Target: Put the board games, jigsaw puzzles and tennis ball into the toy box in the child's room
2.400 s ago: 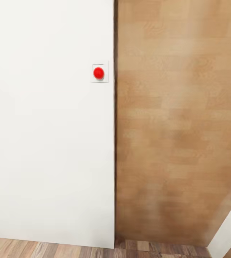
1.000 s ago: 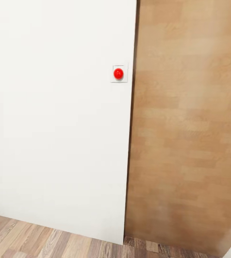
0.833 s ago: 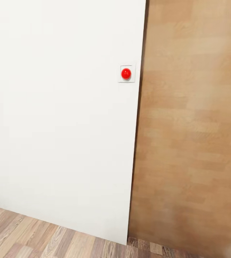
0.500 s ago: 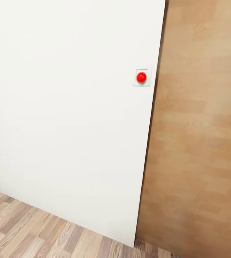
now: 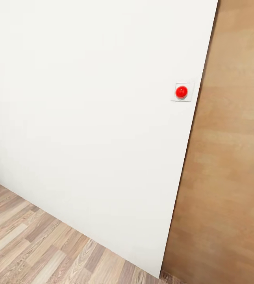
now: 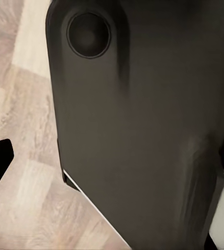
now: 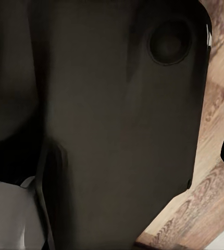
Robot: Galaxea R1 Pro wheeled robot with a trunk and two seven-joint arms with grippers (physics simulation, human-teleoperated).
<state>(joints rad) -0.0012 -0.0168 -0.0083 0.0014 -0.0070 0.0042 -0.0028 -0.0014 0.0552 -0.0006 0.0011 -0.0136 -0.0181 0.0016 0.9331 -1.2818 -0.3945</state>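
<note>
Wood-plank floor (image 5: pixel 28 244) runs along the lower left of the head view, below a white wall (image 5: pixel 87 118) carrying a red button on a white plate (image 5: pixel 181 92) near its right edge; a tan wooden panel (image 5: pixel 233 165) stands beside it. No toy, toy box or table is in sight, so the robot looks to be in transit. Judged risk: turning this close could clip the wall corner. Each wrist view is blocked by a dark robot body part (image 6: pixel 143 130), so I cannot tell either pincer's opening or load.

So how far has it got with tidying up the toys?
Nothing looks done from here. The head view faces a white wall with a red button, a wooden panel and plank floor. Seemingly travelling; every toy remains to be boxed.
</note>
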